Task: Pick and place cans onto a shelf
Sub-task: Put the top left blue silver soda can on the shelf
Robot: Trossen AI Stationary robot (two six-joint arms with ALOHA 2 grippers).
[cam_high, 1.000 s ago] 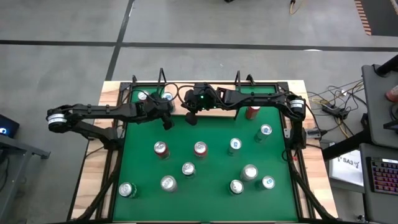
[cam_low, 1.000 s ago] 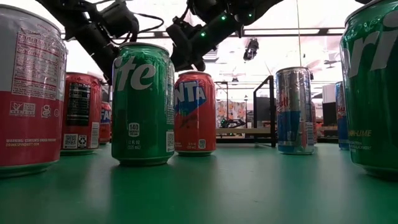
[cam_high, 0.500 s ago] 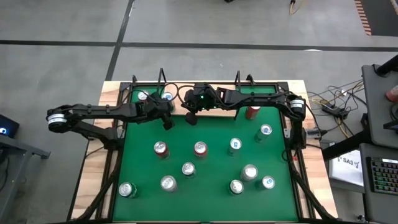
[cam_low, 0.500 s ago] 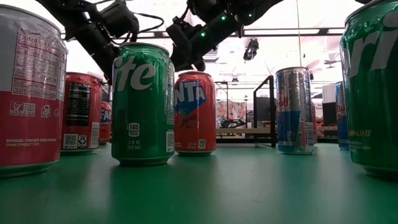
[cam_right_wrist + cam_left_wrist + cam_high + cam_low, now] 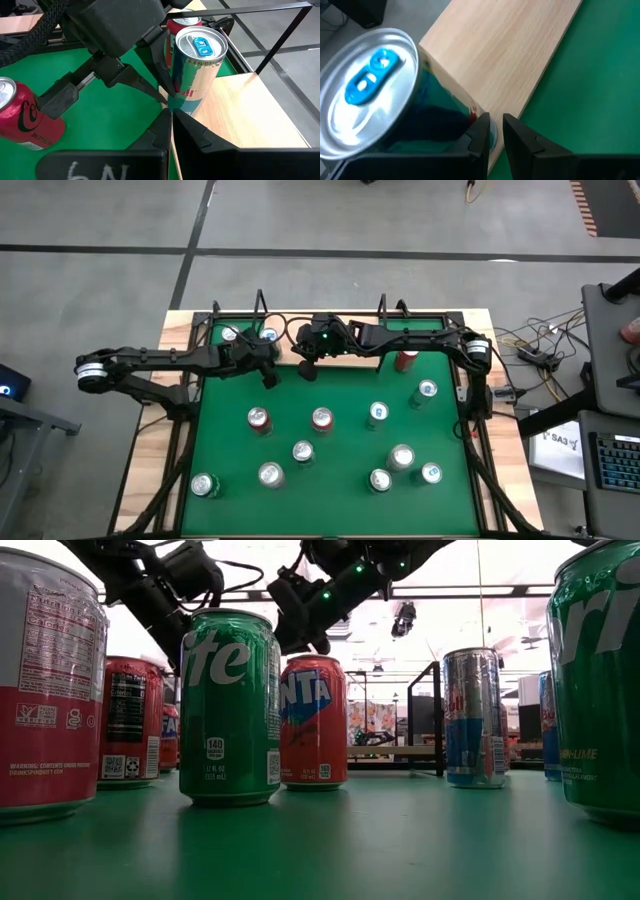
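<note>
1. A green-topped table with a pale wood edge (image 5: 150,470) holds about ten small drink cans with silver tops (image 5: 322,419), standing upright and spread over its near half.
2. The flat light-wood shelf board with thin black wire uprights (image 5: 240,115) lies along the table's far edge. Two cans already stand at its left end.
3. One of them is a slim silver-and-blue can with a blue pull tab (image 5: 196,70), upright at the board's edge. A red can sits just behind it.
4. The left gripper (image 5: 493,131) hovers just beside that slim can, its two dark fingers nearly together with only a thin gap. It grasps nothing, which suggests the can has been set down.
5. The right gripper (image 5: 171,125) hangs near the same spot from the other side, fingers pressed together and empty, probably waiting.
6. A red can (image 5: 25,117) stands on the green surface close by.
7. Most cans are not yet shelved.
</note>
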